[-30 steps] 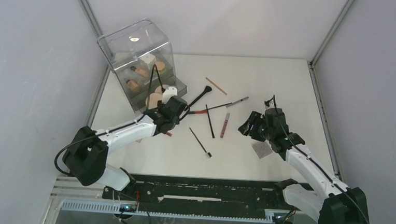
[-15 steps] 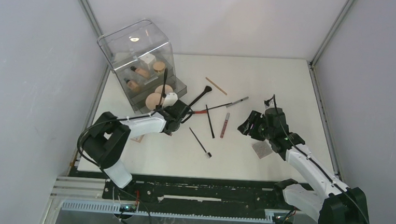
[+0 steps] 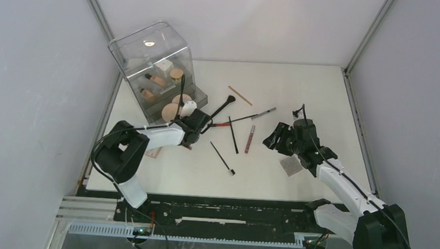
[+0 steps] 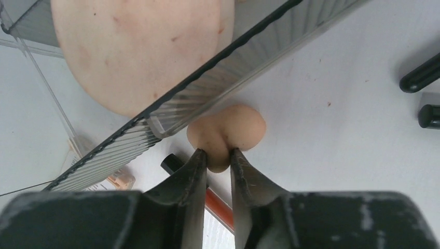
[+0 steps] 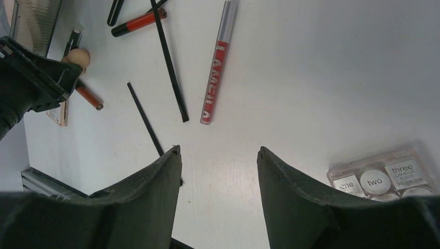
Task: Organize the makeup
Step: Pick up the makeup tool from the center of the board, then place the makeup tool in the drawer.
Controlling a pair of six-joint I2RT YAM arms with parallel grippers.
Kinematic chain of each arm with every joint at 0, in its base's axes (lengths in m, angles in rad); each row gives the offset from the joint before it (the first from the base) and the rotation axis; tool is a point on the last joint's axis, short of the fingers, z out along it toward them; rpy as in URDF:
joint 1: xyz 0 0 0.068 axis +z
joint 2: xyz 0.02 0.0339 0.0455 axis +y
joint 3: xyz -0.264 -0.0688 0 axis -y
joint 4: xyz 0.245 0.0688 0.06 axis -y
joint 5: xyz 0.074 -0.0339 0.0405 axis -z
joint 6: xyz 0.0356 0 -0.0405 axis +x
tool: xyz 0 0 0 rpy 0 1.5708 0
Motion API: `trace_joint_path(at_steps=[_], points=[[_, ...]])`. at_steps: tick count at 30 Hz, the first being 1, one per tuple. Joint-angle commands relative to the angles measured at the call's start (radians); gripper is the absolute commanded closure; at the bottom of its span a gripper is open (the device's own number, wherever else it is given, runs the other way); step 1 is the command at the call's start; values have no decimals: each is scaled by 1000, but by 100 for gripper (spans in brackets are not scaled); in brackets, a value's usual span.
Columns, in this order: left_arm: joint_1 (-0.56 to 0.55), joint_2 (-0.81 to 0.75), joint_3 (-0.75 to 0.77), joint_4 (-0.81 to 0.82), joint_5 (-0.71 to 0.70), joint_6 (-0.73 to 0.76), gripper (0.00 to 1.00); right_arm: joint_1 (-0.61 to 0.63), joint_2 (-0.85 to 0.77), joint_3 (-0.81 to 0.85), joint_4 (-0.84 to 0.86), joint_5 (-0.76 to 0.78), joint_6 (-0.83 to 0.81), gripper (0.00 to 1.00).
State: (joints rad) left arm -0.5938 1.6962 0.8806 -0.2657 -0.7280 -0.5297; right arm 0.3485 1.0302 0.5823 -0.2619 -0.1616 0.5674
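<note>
Currently clear box [image 3: 147, 45] holds compacts [image 3: 170, 109], bottles [image 3: 156, 79]; left tool [image 4: 218, 153] pinches peach sponge [image 4: 232, 129]; right tool [image 5: 219, 150] spread, empty.

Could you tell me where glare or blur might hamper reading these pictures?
Top view: even light, faint shadows, one glare spot on top of the clear box. Left wrist view: the sponge is sharp, the left fingers go soft toward the lens. Right wrist view: the lip tube lettering is crisp, the dark right fingers are blurred.

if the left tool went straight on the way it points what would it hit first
The left tool pinches the peach sponge, and close by is the clear box's ribbed drawer edge; the sponge would likely bump the table top first, though depth is unclear.
</note>
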Motion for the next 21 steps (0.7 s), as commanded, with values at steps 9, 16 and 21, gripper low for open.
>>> trace_joint_path(at_steps=[9, 16, 21], points=[[-35, -248, 146, -150, 214, 140, 100, 14, 42, 30, 54, 11, 3, 38], [-19, -369, 297, -289, 337, 215, 100, 33, 86, 55, 94, -6, 12, 38], [136, -420, 312, -289, 373, 180, 100, 51, 108, 73, 88, 3, 10, 38]])
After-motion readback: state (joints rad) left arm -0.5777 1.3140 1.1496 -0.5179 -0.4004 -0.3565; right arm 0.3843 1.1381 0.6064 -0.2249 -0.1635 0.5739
